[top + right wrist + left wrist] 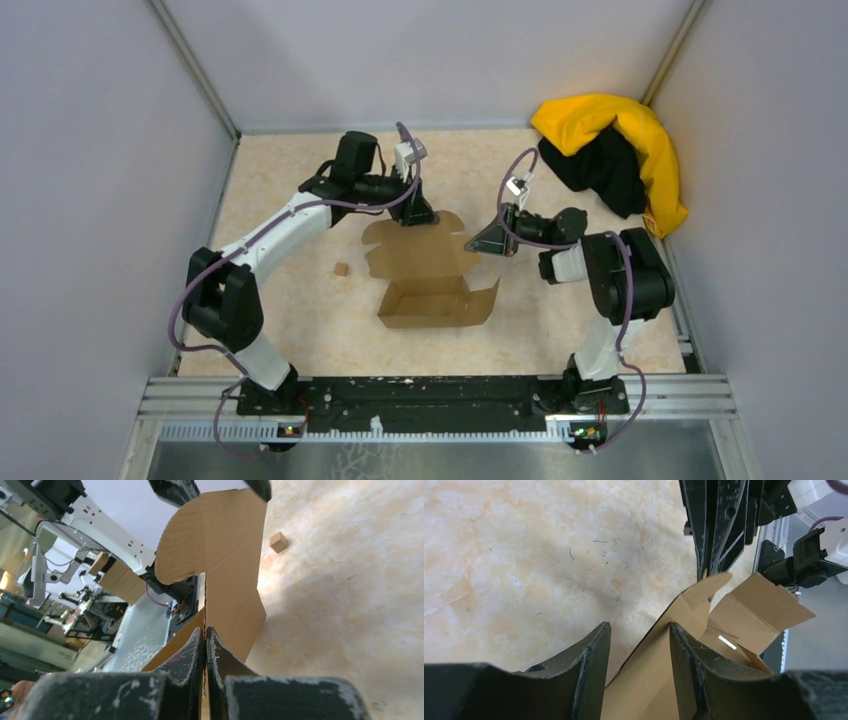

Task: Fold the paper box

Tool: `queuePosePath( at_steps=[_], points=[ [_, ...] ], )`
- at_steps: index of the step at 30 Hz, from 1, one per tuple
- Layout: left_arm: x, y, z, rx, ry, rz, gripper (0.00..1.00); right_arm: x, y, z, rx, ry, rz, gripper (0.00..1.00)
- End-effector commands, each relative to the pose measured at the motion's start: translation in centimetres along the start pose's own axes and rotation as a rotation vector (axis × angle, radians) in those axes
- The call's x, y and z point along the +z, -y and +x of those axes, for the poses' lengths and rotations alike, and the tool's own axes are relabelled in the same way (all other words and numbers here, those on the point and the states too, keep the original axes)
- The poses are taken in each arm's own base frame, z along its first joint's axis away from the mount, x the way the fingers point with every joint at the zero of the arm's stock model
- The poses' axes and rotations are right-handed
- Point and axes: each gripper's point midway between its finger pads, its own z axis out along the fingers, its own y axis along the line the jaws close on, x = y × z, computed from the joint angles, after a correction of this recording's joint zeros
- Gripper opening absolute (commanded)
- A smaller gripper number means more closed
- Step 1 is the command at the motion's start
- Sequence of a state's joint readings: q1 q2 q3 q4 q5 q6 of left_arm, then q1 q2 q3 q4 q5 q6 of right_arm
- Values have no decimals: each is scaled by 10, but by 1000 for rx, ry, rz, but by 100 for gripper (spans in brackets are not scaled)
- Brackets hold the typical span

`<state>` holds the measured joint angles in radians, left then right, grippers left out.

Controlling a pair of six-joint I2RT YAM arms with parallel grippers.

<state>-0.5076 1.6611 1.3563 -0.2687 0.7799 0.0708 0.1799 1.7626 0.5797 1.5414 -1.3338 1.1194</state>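
Right wrist: fingers (227, 662) hide the pinched paper box (225, 555) edge.

paper box (644, 680) cut off at bottom edge, far flap under left tool (418, 212)

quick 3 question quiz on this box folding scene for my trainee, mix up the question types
1. True or false: the right gripper is shut on a flap of the paper box.
2. Fill in the missing word: the left gripper has its jaws ____, with a flap of the box passing between them.
3. Where does the small cardboard scrap lie?
A) on the table, on the left arm's side of the box
B) inside the box
C) pinched in the right gripper

Key: 1 true; 2 open; 3 A
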Motion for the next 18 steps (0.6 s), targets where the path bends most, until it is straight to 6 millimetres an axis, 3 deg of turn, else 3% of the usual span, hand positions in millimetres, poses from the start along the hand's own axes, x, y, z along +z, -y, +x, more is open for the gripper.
queuePosePath(
  at_steps=[1, 4, 8, 9, 14, 16, 18],
  points=[
    [-9, 2, -11, 25, 47, -8, 54, -10, -6, -32, -248, 62, -6, 1],
    [-8, 3, -11, 23, 48, 0, 54, -13, 5, -34, -237, 69, 10, 6],
    [-7, 2, -9, 16, 44, 3, 54, -17, 20, -36, -207, 86, 32, 59],
    [-7, 2, -9, 15, 43, 2, 54, -19, 23, -38, -203, 96, 41, 65],
    [-6, 3, -8, 9, 44, 11, 54, -33, 45, -51, -161, 147, 130, 72],
    [-5, 3, -7, 5, 42, 12, 54, -41, 65, -58, -131, 161, 222, 75],
    [-5, 3, -7, 4, 42, 14, 54, -55, 104, -62, -96, 149, 431, 77]
  ],
)
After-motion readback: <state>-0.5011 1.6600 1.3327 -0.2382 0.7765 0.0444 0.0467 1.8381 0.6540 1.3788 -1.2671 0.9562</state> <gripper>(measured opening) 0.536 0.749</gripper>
